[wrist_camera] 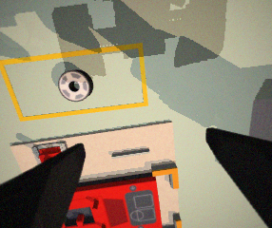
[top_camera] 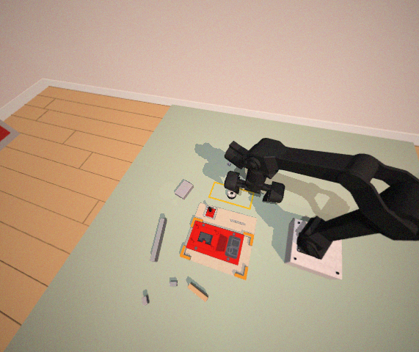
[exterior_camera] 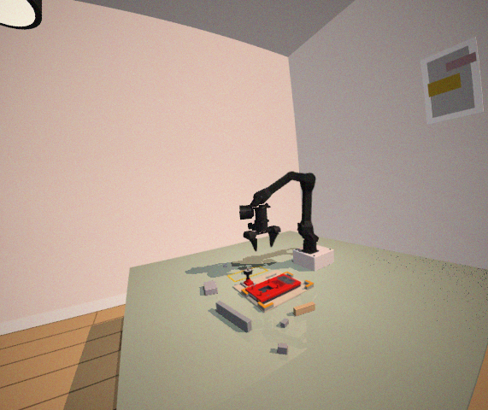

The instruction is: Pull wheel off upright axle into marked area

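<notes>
Now the small grey disc-shaped wheel (wrist_camera: 75, 85) lies flat inside the yellow-outlined rectangle (wrist_camera: 141, 71), below and ahead of the wide-open, empty black gripper (wrist_camera: 147, 163); it looks light, rigid and smooth, best pinched across its rim.

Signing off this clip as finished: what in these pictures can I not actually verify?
- Wheel in the marked area: flat contact with the table is a guess in the wrist view; in the exterior view it is too small to find.
- Axle: too small in the top view to confirm it is bare.
- Tool: open and raised, but both finger bases are cut off by the wrist view's lower corners.
</notes>
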Motion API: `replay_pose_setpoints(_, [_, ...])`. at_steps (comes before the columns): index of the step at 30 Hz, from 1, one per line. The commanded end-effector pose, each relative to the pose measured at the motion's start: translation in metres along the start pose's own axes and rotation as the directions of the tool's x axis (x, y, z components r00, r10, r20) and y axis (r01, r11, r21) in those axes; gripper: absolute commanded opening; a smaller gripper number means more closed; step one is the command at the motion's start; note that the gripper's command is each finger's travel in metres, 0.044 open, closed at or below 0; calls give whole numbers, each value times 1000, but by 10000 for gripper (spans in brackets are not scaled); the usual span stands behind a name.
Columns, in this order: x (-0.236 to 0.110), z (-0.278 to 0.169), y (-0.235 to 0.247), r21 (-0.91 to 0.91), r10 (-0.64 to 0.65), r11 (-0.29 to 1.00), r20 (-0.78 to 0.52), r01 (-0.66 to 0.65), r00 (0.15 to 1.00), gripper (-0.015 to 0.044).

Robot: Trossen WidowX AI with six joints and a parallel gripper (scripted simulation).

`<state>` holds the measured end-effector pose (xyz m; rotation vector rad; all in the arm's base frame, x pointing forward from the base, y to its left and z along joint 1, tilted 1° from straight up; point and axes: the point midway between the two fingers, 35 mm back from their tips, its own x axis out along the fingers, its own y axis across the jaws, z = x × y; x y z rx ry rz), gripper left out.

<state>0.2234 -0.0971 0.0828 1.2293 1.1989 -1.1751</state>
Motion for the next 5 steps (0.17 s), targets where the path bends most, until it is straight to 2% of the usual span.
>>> replay_pose_setpoints(1, [0, 0, -1, -5, -3, 1000, 1, 3, 1000, 440])
replay_pose_setpoints(5, [0, 0, -1, -5, -3, 1000, 1, 3, 1000, 440])
